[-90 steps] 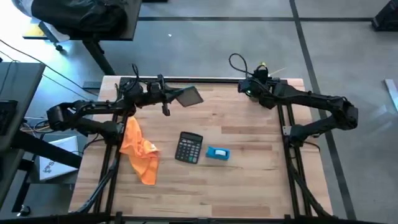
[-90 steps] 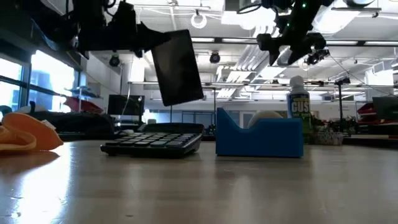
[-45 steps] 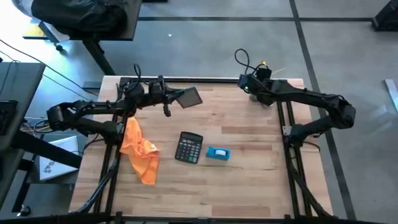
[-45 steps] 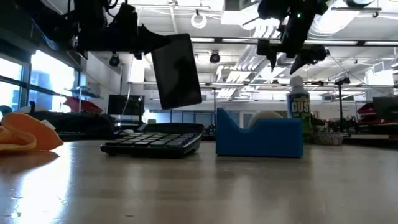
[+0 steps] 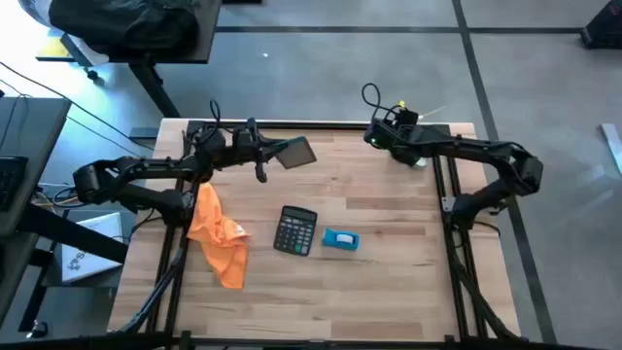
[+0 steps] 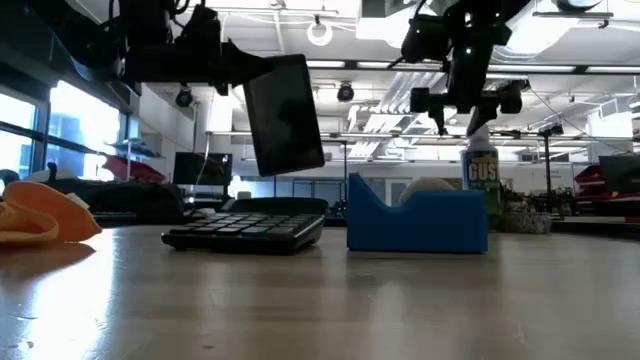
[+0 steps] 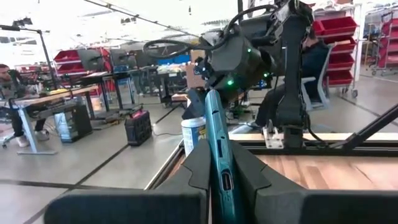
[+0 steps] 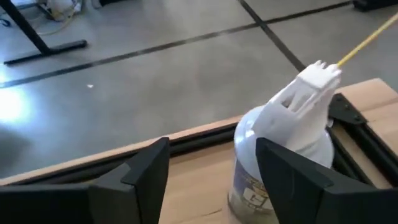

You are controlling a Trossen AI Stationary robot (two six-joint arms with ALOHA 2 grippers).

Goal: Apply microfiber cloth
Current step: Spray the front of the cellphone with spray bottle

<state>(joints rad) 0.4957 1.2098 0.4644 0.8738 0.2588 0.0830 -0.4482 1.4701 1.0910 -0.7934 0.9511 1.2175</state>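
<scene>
Orange fabric, crumpled: the microfiber cloth [image 5: 218, 236] lies on the wooden table [image 5: 389, 282] toward its left side in the high view, bunched at one end and trailing to a point toward the near edge, apart from both grippers. Just beside it, toward the middle, a black calculator [image 5: 295, 231], then a small blue-and-white tape dispenser. The left gripper [image 5: 270, 156] is held above the table's far edge, clamped on a flat slab [image 5: 297, 152]. The right gripper [image 5: 373, 138] is at the far right corner.

Low view: the cloth [image 6: 40, 222] shows as a soft folded orange mound at the left edge, resting on the tabletop. Calculator [image 6: 248, 228] and tape dispenser sit centre; the slab [image 6: 285, 112] hangs tilted above them.

Left wrist view: the fingers [image 7: 199, 168] grip the teal slab [image 7: 219, 155] edge-on.

Right wrist view: the right gripper [image 8: 214, 174] is spread wide, a white spray can [image 8: 287, 152] between and beyond its fingers, untouched.
</scene>
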